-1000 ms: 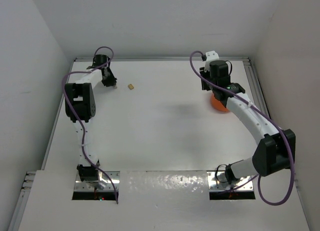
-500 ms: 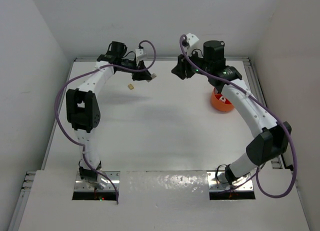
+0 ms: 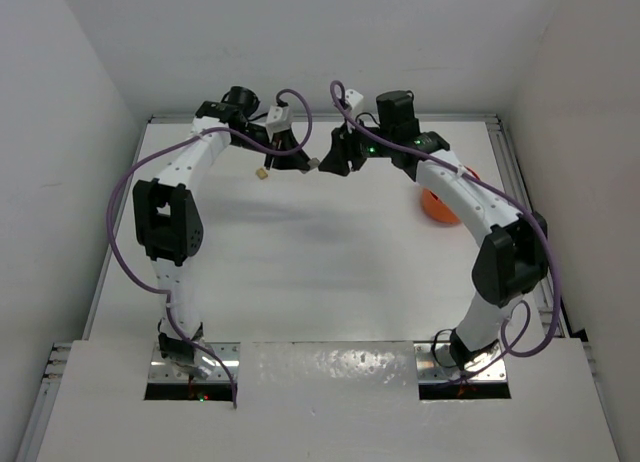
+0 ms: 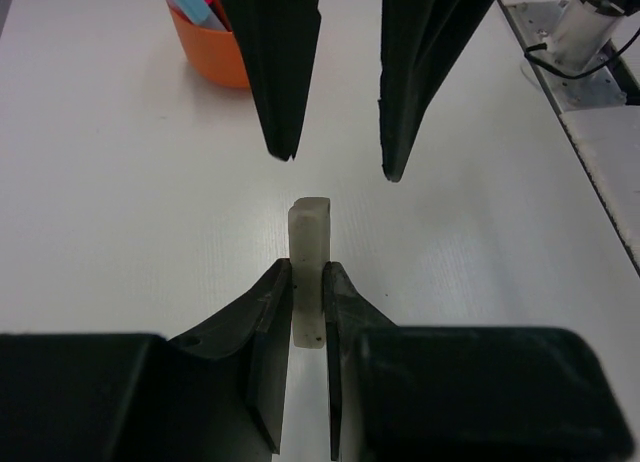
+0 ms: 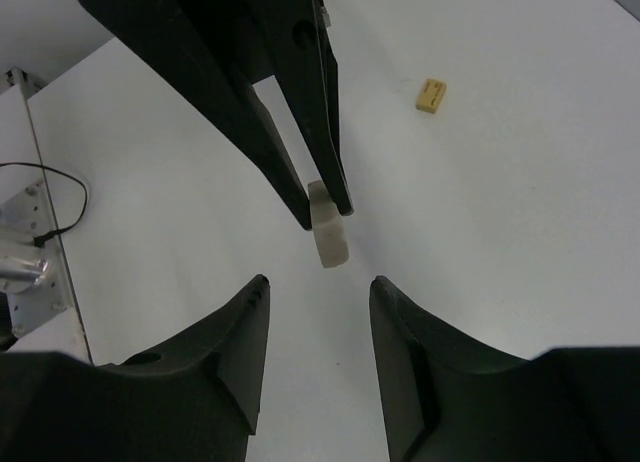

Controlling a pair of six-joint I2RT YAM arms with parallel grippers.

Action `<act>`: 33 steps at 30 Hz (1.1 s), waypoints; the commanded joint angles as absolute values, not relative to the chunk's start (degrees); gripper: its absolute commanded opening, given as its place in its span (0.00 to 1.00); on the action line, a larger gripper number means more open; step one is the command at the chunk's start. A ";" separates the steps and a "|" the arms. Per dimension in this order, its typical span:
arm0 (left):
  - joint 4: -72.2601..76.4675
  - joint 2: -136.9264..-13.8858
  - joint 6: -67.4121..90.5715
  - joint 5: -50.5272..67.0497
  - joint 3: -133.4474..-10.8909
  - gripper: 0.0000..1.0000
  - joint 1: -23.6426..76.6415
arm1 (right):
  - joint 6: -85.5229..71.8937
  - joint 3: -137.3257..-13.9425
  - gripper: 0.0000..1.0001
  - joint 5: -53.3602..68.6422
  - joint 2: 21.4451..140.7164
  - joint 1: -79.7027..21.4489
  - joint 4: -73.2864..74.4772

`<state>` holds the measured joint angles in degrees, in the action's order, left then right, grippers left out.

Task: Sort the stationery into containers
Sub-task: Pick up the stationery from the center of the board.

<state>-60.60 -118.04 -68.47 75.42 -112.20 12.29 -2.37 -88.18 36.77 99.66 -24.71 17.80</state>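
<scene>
My left gripper is shut on a pale beige block and holds it above the table; the block also shows in the top view. My right gripper is open and empty, its fingertips facing the block a short way off, not touching it. From the right wrist view the block sticks out of the left fingers. A second beige block lies on the table. The round orange tub holds light-blue and pink highlighters.
Both grippers meet above the back middle of the white table. White walls close in the back and sides. A metal rail with a cable runs along the right edge. The right arm partly hides the tub.
My left gripper rose from the far left and swung right with the block. My right gripper left the tub and swung left to face it.
</scene>
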 commanded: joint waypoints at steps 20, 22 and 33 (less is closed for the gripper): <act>-63.02 -117.07 -72.60 81.04 -113.91 0.00 13.80 | -2.20 -94.75 0.35 35.60 104.77 -26.72 15.99; -63.02 -117.07 -72.69 80.95 -113.99 0.00 13.71 | -1.67 -94.66 0.35 35.07 104.68 -26.72 17.13; -63.02 -117.51 -72.51 81.21 -113.99 0.00 13.80 | 1.85 -93.25 0.00 32.61 104.06 -26.89 19.95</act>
